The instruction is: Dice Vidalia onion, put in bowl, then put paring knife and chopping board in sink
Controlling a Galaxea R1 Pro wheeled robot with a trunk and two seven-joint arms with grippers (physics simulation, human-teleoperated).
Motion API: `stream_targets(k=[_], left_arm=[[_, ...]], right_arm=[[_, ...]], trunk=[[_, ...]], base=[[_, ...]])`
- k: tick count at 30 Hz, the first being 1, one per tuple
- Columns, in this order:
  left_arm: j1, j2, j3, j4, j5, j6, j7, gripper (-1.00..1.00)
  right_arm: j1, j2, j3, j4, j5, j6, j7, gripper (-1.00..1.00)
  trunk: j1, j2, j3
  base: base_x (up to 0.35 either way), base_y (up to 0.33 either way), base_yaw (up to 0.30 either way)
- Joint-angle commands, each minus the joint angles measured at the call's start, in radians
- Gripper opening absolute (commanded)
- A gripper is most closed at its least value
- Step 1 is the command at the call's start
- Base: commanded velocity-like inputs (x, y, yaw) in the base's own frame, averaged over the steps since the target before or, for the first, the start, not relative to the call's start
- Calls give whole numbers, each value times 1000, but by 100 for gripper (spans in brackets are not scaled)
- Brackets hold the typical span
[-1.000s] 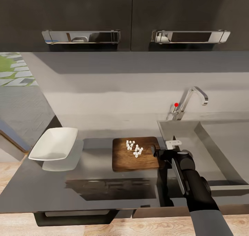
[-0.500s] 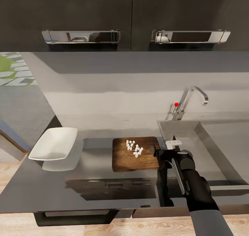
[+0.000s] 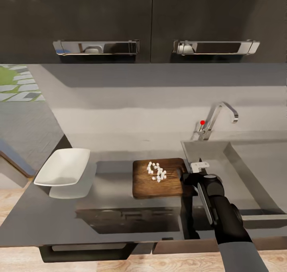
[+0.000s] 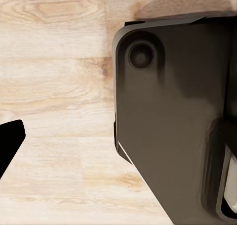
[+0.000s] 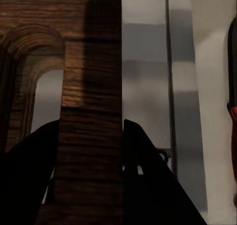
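Observation:
The chopping board lies on the dark countertop beside the sink, with small white pieces of diced onion on it. My right gripper is shut on the board's end nearest the sink. In the right wrist view the wooden edge of the chopping board runs between the two dark fingers of the right gripper, and the red handle of the paring knife shows at the picture's edge. The white bowl stands on the countertop's left part. One finger of my left gripper hangs over the floor.
A chrome faucet with a red dot stands behind the sink. Dark wall cabinets with steel handles hang above. Beside my left arm are the robot's dark base and the wooden floor.
The head camera has tipped slightly, so the cabinets sit lower in the picture. The board's left end has drawn a little toward the sink and the onion pieces have shifted with it.

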State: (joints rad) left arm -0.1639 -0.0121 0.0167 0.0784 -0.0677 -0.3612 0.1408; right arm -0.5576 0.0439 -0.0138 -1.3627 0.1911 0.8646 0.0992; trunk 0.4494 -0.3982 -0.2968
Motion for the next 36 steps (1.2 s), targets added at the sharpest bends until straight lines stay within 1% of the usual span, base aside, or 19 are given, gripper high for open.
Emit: stream_targets(k=[1,36], left_arm=[[-2,0,2,4,-7,-7,6,100],[-2,0,2,4,-7,-7,6,100]], right_arm=[[-1,1,-2,-1,10,5,10,-100],[-1,1,-2,-1,11,4,10,-100]], trunk=[[1,-2,0],[1,-2,55]], base=[[0,0,0],[0,0,0]])
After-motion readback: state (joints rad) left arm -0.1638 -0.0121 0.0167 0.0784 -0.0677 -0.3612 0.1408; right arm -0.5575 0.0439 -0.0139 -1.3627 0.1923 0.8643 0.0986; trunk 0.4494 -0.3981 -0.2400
